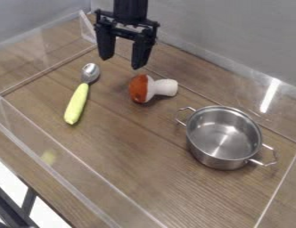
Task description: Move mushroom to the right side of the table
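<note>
The jaws (123,59) stand wide open, holding nothing; mushroom (148,88) just beside them, spoon (79,98) on their other side, pot (223,137) well apart

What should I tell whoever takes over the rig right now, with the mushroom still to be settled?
Gripper: open, holding nothing, raised above the table beyond the mushroom.
Mushroom: lying on its side on the table, red-orange cap toward the spoon, white stem toward the pot.
Pot: at the picture's right, on the table; spoon at the left.
Done: I can't confirm any move from this view.
Left: if right means picture right, the mushroom probably needs to go farther over; check that first.
</note>
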Controlling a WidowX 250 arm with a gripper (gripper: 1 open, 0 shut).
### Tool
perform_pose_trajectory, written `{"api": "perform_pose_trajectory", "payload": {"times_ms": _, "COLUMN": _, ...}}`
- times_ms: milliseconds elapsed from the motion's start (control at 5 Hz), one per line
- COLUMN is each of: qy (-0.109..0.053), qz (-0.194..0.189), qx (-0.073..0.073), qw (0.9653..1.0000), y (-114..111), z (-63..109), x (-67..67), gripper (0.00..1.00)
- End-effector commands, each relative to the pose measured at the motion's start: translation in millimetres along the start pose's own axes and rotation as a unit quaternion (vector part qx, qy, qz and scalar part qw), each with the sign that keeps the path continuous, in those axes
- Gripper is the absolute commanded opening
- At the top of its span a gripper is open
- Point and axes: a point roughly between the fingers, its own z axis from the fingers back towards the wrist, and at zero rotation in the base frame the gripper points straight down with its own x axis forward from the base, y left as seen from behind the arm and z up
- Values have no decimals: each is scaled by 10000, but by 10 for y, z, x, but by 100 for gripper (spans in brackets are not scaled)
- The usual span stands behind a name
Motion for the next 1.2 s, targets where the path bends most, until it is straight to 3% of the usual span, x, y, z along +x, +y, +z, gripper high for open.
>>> {"api": "perform_pose_trajectory", "payload": {"times_ms": 0, "qy": -420, "qz": 116, "qx": 22, "qw": 9990, "y": 81, "z": 337, "x": -136, "gripper": 100}}
{"api": "perform_pose_trajectory", "payload": {"times_ms": 200, "qy": -432, "qz": 174, "qx": 0, "qw": 9989, "y": 144, "z": 424, "x": -229, "gripper": 100}}
{"api": "perform_pose_trajectory", "payload": {"times_ms": 1000, "qy": -287, "qz": -385, "qx": 142, "qw": 9987, "y": -89, "z": 292, "x": -382, "gripper": 100}}
